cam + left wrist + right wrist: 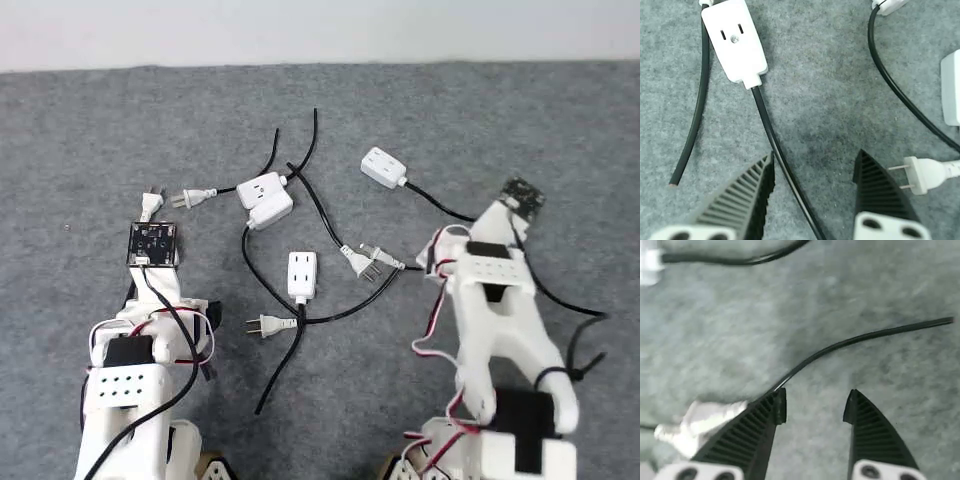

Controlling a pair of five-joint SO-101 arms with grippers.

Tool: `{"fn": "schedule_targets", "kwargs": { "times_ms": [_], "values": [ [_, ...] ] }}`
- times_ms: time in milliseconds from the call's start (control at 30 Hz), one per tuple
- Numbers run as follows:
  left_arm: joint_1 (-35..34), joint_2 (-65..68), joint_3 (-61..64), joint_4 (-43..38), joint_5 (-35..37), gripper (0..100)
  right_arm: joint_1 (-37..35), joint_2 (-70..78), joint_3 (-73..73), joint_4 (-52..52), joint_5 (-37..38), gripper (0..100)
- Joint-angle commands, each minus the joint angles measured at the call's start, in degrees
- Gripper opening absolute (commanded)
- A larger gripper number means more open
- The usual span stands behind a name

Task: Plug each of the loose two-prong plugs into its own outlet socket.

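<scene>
Left end effector (815, 155), released, hangs over a black cable (769, 130); right end effector (817, 391), released, sits beside a white plug (700, 420).

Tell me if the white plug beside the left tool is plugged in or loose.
Loose. The white plug lies on the grey carpet beside the left tool, with both metal prongs fully bare.

Plug (263, 324) left of socket (302, 274), cords (314, 135) crossing behind
</scene>
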Motion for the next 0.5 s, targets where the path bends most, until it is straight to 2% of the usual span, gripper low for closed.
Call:
{"fn": "schedule_targets", "kwargs": {
  "times_ms": [0, 167, 267, 367, 467],
  "values": [
    [-0.09, -0.97, -0.31, -1.14, -0.53, 24, 1.98, 3.74, -6.42, -0.84, -0.7, 18.7],
    [-0.09, -0.97, -0.31, -0.97, -0.53, 24, 2.33, 12.18, -14.24, 3.03, -0.53, 18.7],
    [-0.09, -0.97, -0.31, -0.88, -0.53, 24, 2.33, 13.76, -18.29, 7.96, -0.62, 18.7],
    [-0.09, -0.97, -0.31, -0.79, -0.53, 24, 2.33, 14.02, -18.46, 8.13, -0.62, 18.6],
    [-0.09, -0.97, -0.31, -0.79, -0.53, 24, 2.33, 14.02, -18.37, 8.04, -0.62, 12.1]
  ]
}}
